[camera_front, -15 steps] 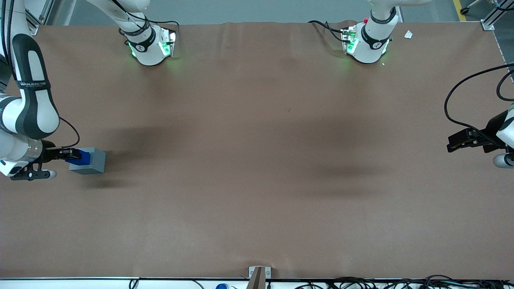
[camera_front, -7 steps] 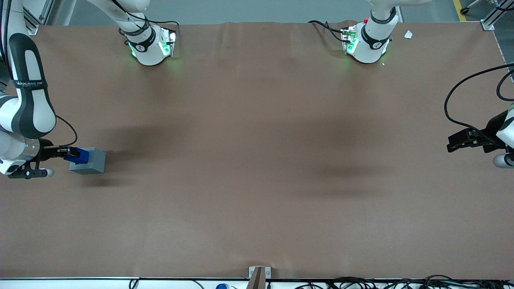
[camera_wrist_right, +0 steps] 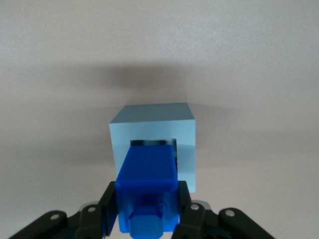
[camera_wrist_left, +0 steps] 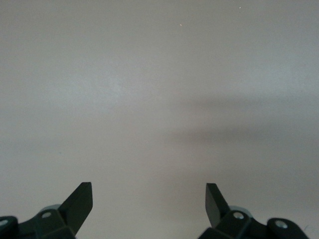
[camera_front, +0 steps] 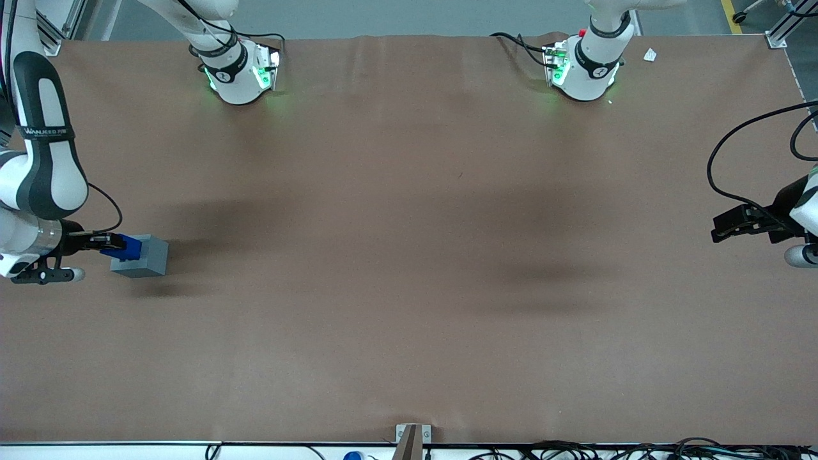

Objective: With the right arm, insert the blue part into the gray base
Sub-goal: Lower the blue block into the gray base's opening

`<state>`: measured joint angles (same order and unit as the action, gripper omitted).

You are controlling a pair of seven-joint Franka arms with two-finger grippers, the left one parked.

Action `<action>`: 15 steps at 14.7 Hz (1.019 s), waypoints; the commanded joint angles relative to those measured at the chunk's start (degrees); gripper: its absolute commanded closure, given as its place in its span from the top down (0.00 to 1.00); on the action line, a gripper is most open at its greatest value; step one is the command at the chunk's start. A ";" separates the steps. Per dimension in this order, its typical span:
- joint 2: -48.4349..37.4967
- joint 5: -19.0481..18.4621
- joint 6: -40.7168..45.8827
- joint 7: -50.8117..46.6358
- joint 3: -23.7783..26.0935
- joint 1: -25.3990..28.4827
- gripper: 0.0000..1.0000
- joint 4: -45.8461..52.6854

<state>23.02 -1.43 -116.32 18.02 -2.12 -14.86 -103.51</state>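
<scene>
Fingers (camera_wrist_right: 183, 199) of the right arm's gripper (camera_wrist_right: 147, 219) are closed on the blue part (camera_wrist_right: 147, 186), one on each of its two sides, and the small knob of the part points back toward the wrist. The leading end of the blue part reaches the square hole in the gray base (camera_wrist_right: 152, 144), whose opening is turned toward the gripper; I cannot tell how deep it sits inside.

Seen from the front, the gripper (camera_front: 105, 243) points nearly straight down at the table at the working arm's end, and the blue part (camera_front: 126, 248) sticks out between it and the gray base (camera_front: 142, 257). The gray base rests on the brown table (camera_front: 409, 255), close to the working arm's end of it, and its shadow falls on the cloth just beside it. The right arm (camera_front: 39, 160) bends down above this spot, with a thin black cable looping near the wrist.
</scene>
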 commanded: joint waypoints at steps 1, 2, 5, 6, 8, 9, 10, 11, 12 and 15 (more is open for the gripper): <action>-1.13 -1.21 -0.92 -0.35 0.63 -0.96 0.10 -1.17; -1.04 -1.21 -1.10 -0.52 0.54 -0.96 0.10 -1.17; -1.04 -1.21 -1.01 -0.88 0.54 -0.96 0.10 -1.17; -1.04 -1.21 -1.01 -0.88 0.54 -0.96 0.10 -1.17; -0.96 -1.21 -1.01 -0.97 0.54 -0.96 0.10 -1.17; -0.96 -1.21 -1.01 -0.97 0.54 -0.96 0.10 -1.17; -0.96 -1.21 -1.01 -1.05 0.63 -0.96 0.10 -1.17; -0.87 -1.12 -1.01 -1.05 0.63 -0.96 0.10 -1.25; -0.78 -1.12 -1.01 -1.05 0.63 -0.96 0.10 -1.25; -0.52 -1.12 -1.28 -1.05 0.63 -0.96 0.10 -1.17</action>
<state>23.11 -1.52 -116.76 17.83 -2.28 -14.92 -103.61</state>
